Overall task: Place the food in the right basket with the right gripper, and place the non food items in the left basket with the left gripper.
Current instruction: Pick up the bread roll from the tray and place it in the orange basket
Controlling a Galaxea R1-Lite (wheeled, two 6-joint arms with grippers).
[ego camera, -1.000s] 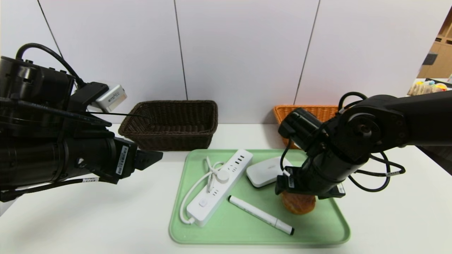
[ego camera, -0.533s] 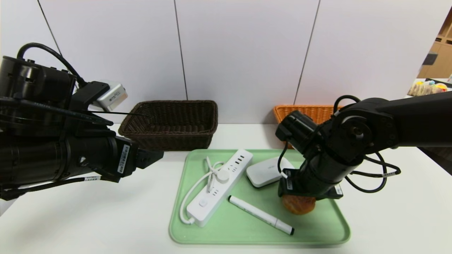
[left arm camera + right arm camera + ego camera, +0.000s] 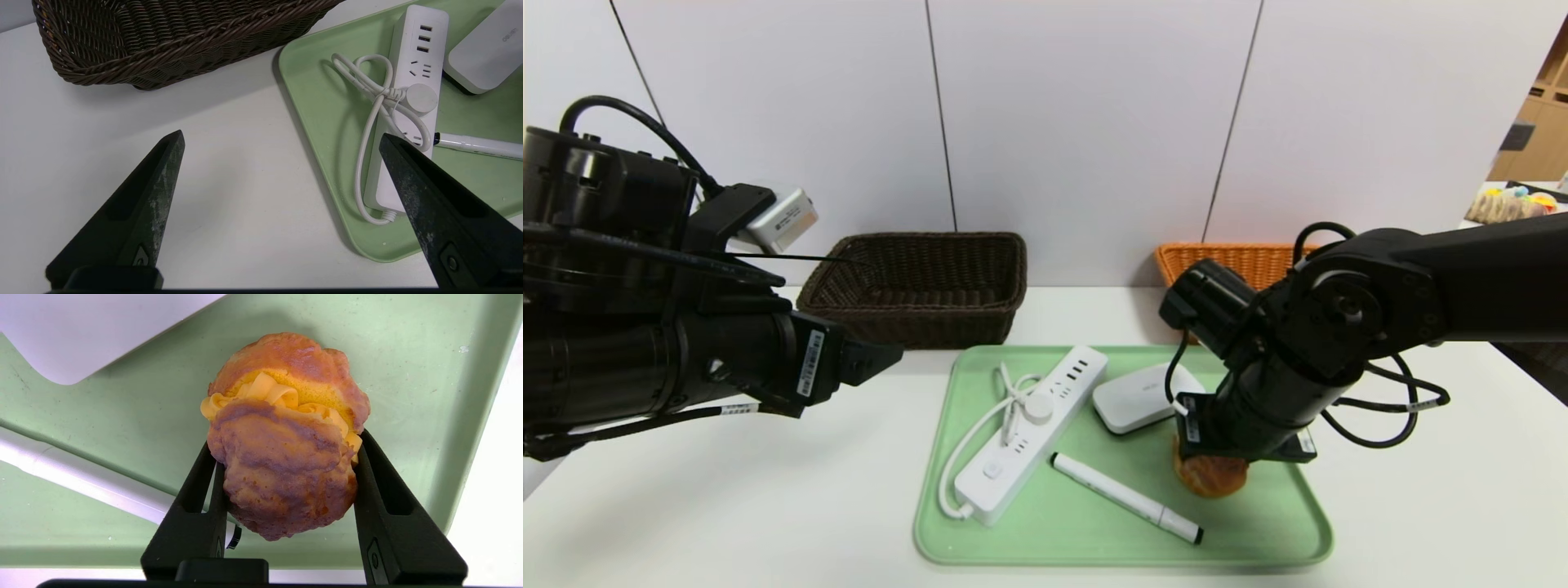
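Observation:
A browned cream-filled pastry (image 3: 1211,478) (image 3: 282,457) sits on the right part of the green tray (image 3: 1094,539). My right gripper (image 3: 1232,447) (image 3: 286,441) reaches down over it, and both fingers press against the pastry's sides. On the tray's left lie a white power strip (image 3: 1033,429) (image 3: 412,81) with its coiled cord, and near the middle a white box (image 3: 1135,396) and a white pen (image 3: 1123,496). My left gripper (image 3: 874,359) (image 3: 282,139) hovers open over the bare table left of the tray, with nothing in it. The brown left basket (image 3: 923,286) and the orange right basket (image 3: 1258,261) stand behind.
The white table (image 3: 768,506) reaches to the wall panels behind the baskets. The right arm hides part of the orange basket. The pen (image 3: 81,473) lies close beside the pastry on the tray.
My right gripper has sunk lower over the pastry and its fingers have closed in against both sides. The left arm has barely moved.

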